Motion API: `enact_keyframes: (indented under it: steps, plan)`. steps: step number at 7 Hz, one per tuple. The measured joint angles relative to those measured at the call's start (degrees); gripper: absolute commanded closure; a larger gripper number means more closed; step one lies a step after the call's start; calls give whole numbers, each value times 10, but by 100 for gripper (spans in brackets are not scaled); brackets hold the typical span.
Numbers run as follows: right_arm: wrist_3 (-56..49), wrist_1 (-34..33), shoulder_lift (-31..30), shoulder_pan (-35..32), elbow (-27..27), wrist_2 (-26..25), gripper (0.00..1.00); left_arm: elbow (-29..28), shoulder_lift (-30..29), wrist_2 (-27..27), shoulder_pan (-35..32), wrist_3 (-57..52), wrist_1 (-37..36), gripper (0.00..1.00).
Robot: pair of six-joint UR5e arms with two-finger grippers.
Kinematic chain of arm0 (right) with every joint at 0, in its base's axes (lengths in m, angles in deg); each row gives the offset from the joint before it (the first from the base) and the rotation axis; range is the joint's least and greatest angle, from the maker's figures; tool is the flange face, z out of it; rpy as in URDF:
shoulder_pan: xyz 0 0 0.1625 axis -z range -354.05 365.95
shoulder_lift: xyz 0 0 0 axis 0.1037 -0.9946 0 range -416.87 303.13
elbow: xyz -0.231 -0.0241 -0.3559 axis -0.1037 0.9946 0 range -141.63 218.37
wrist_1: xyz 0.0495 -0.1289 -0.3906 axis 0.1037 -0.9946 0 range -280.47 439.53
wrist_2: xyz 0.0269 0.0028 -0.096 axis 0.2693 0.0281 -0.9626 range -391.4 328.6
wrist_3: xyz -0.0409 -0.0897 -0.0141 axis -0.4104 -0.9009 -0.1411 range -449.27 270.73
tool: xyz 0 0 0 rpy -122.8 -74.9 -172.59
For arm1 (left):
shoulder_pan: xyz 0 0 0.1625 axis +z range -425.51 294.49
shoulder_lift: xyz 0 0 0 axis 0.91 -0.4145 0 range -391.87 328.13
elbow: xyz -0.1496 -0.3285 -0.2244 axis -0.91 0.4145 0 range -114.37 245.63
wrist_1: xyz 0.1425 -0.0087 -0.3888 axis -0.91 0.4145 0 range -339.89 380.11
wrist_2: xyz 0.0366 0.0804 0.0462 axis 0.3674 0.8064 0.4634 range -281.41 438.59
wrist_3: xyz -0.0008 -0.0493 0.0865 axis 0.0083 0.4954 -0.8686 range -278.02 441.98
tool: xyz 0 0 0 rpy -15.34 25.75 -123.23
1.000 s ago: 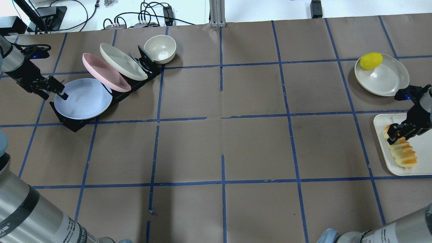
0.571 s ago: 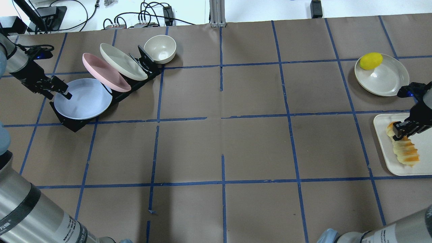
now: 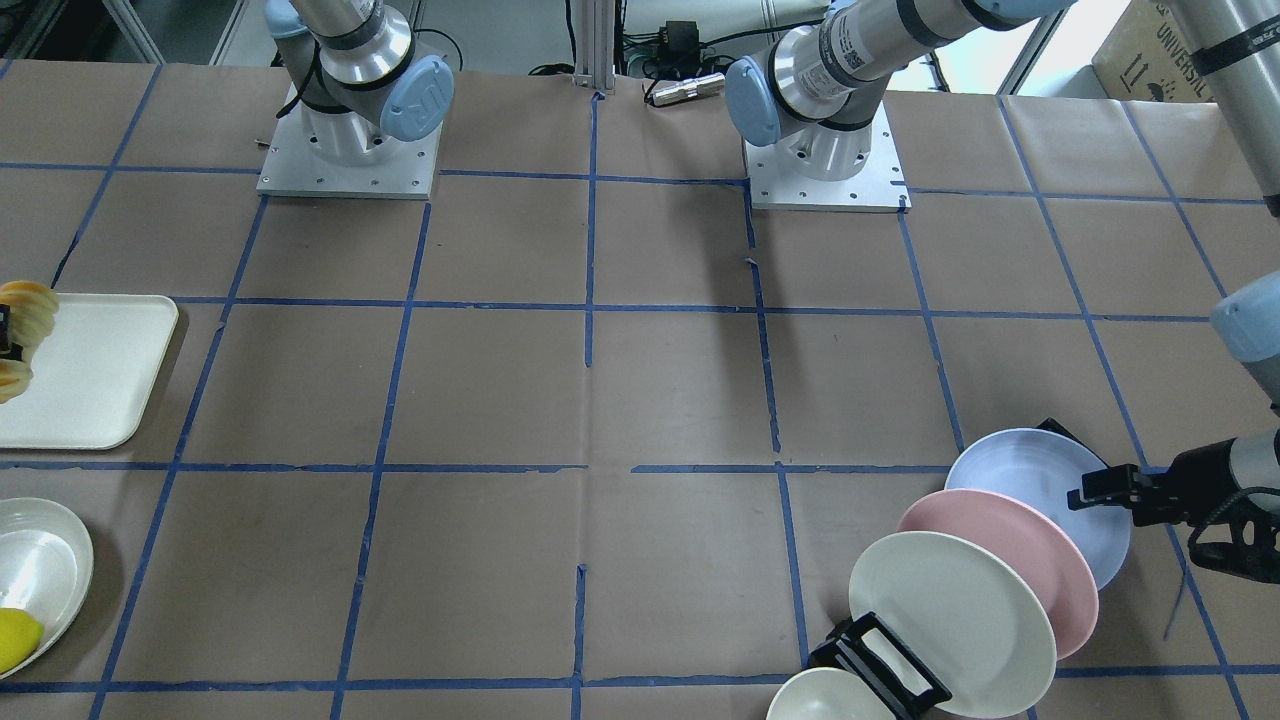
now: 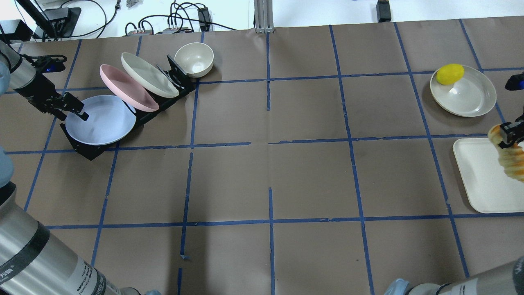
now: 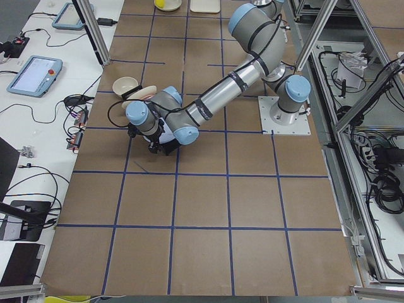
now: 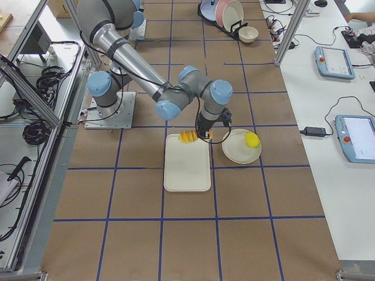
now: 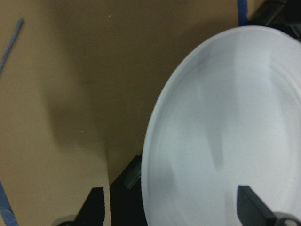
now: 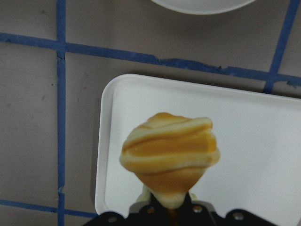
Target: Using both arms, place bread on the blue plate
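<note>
Hold the bread firm in the closed fingers of the right gripper, clear above the white tray at 3 o'clock; with the left gripper, fingers open astride the rim, pinch the blue plate at 9 o'clock squarely; lift straight from the rack onto the tabletop.

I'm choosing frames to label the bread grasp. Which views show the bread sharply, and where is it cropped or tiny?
Right wrist view: the bread is sharp, end-on, evenly lit over the white tray. Overhead view: cut off by the right edge. Front-facing view: only a sliver at the left edge. Exterior right view: whole but tiny. Left wrist view: no bread, just the blue plate, soft-focused.
</note>
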Motion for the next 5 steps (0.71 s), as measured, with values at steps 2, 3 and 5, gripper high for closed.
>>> enact_keyframes:
  steps: [2,3,5]
  plan:
    - [22,80,-30,-60,84,1,94,0,0,2,0,3,0,85]
    - [51,111,-56,-95,105,2,94,0,1,4,-1,3,0,96]
    - [129,152,-106,-167,119,6,94,-5,5,7,-3,4,1,99]
